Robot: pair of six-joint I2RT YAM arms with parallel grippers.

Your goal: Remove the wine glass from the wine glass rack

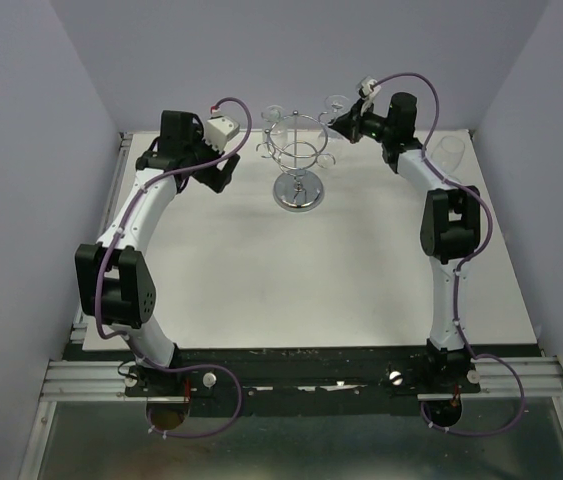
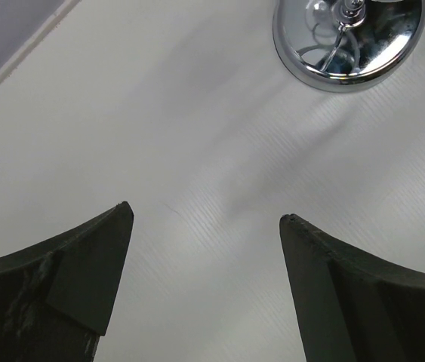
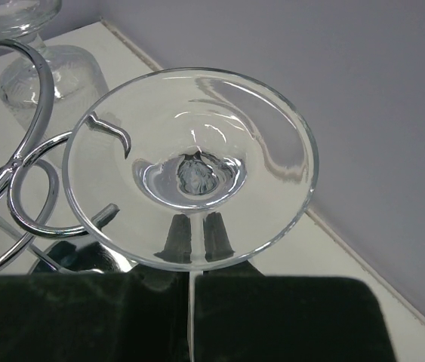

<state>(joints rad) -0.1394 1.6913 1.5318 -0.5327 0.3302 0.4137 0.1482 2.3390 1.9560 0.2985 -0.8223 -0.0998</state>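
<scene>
The right gripper (image 3: 192, 283) is clamped on the stem of the wine glass (image 3: 193, 170), which hangs foot-up in a hook (image 3: 27, 188) at 1 o'clock on the wine glass rack (image 1: 299, 160). Slide it level and outward until the foot clears. The left gripper (image 2: 206, 213) hovers at 9 o'clock, its fingers apart

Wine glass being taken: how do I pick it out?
Find the chrome wine glass rack at the far middle of the table. The wine glass hangs foot-up on its far-right side. Unlike the other hanging glasses, its stem sits in the right gripper.
</scene>
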